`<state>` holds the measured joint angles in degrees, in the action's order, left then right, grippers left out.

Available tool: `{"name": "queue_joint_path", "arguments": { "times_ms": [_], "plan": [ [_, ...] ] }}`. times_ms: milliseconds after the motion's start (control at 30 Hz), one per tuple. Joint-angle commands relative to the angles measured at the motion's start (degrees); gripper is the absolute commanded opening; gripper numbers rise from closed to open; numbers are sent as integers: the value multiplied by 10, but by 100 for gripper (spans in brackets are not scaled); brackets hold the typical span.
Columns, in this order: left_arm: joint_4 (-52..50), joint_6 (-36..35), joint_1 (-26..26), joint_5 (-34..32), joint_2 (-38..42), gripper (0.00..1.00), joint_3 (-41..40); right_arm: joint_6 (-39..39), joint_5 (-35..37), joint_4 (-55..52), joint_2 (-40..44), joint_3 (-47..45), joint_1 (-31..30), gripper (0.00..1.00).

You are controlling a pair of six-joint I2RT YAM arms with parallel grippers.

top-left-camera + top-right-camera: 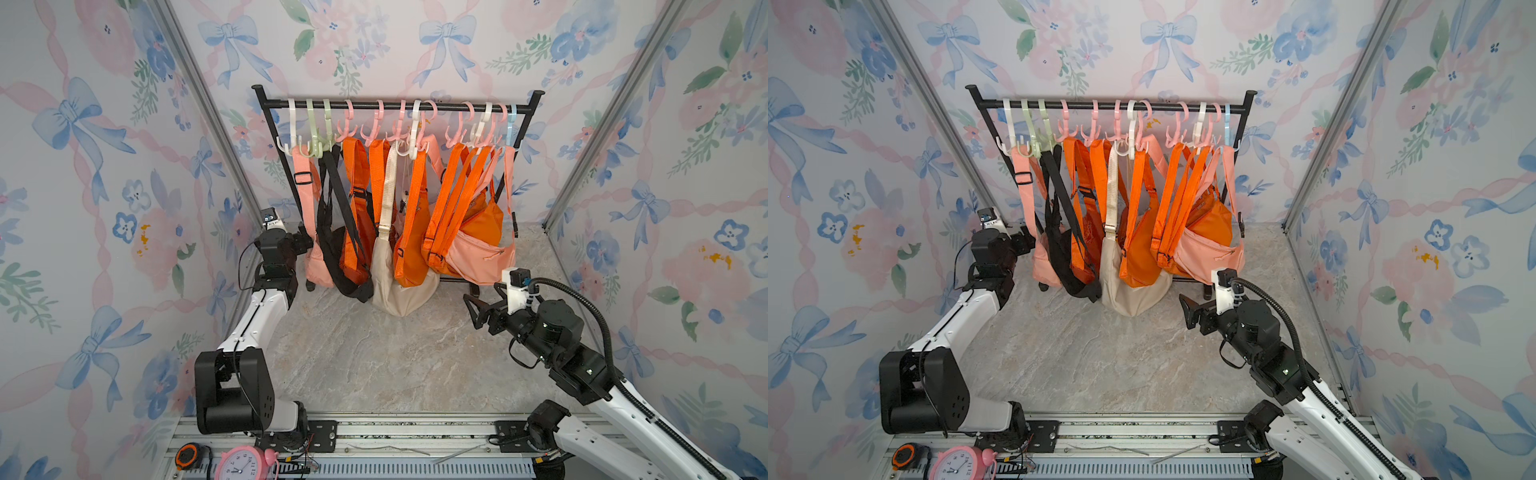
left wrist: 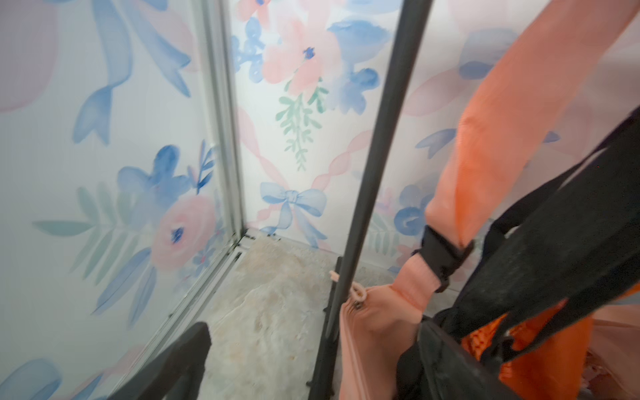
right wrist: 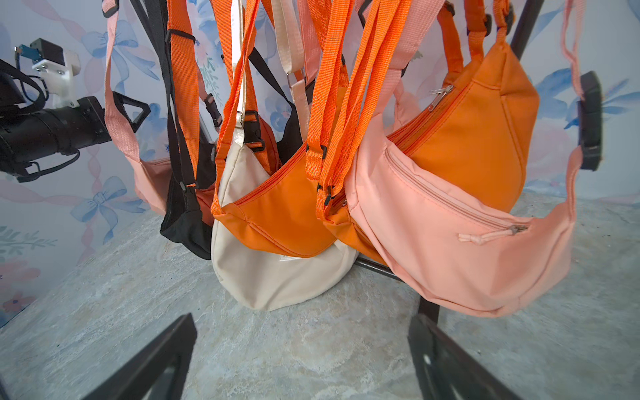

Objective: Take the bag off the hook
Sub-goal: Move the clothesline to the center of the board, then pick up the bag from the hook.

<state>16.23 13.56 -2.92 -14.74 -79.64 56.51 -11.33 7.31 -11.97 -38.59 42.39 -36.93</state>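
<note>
Pink alarm clock: sitting on the front rail beside a tape measure.
Left gripper: jaws standing wide, clamping nothing; end of the peach bag lying between them.
Peach bag: hanging by its strap from a hook at the rack end nearest the left arm.
Right gripper: jaws gaping, carrying nothing, hovering near a second peach bag.

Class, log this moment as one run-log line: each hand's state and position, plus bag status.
left hand: open, at leftmost peach bag | right hand: open, empty, low over table | bags: all hanging from hooks
</note>
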Motion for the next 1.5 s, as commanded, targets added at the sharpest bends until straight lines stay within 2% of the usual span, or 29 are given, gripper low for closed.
{"name": "queue_joint_path", "arguments": {
  "times_ms": [0,133,267,400,500,633,733,900,1033,1133,1300,1467],
  "plan": [
    [-83,50,5,-124,56,97,-21,-6,0,-58,10,28,-6,97],
    [-90,63,11,-108,131,97,-60,-17,-11,-85,17,54,-6,97],
    [-131,73,38,-93,201,97,-83,-18,-11,-120,18,92,-6,97],
    [-163,89,72,-45,277,96,-108,-12,-15,-164,9,139,-6,97],
    [-166,105,114,-9,334,94,-122,-8,-5,-205,1,177,-5,97],
    [-166,94,218,13,366,89,-116,1,15,-245,-2,222,1,100],
    [-163,65,307,17,356,87,-104,-1,16,-264,-10,249,16,95],
    [-118,12,437,1,324,82,-98,-15,-28,-278,-33,268,68,85],
    [-71,-26,521,-9,264,71,-84,-29,-92,-261,-45,252,143,80],
    [-47,-81,575,8,194,65,-51,-28,-157,-226,-53,227,205,71],
    [83,-109,614,33,88,53,-55,-66,-180,-112,-48,140,259,61],
    [148,-109,615,14,-18,43,7,-92,-196,-69,-106,164,289,54]
  ]
}}
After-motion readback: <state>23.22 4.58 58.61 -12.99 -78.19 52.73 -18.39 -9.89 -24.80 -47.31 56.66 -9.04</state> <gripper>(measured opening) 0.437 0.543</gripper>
